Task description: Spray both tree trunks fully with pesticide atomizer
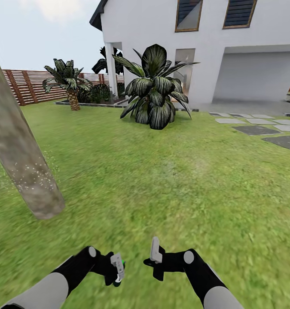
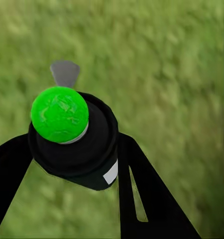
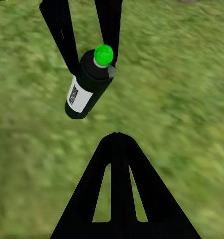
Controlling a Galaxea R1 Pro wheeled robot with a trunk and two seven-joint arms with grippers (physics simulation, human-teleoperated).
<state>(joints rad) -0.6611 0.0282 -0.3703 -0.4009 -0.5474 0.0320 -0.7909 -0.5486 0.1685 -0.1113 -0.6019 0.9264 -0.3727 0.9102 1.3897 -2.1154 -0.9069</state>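
Left gripper at 7 o'clock clamps the pesticide atomizer, a black bottle with a green top here; right gripper close at 6 o'clock, fingers pressed together, holding nothing. Lawn all round. Tree trunk at 10 o'clock, flecked white; shrub, white house at 12.

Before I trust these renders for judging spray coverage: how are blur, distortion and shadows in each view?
Head view: grass smeared up close, tree trunk leaning from wide-angle distortion, white speckles legible on it, no hard shadows. Left wrist view: atomizer sharp, lawn a soft blur. Right wrist view: atomizer label readable, grass blurred.
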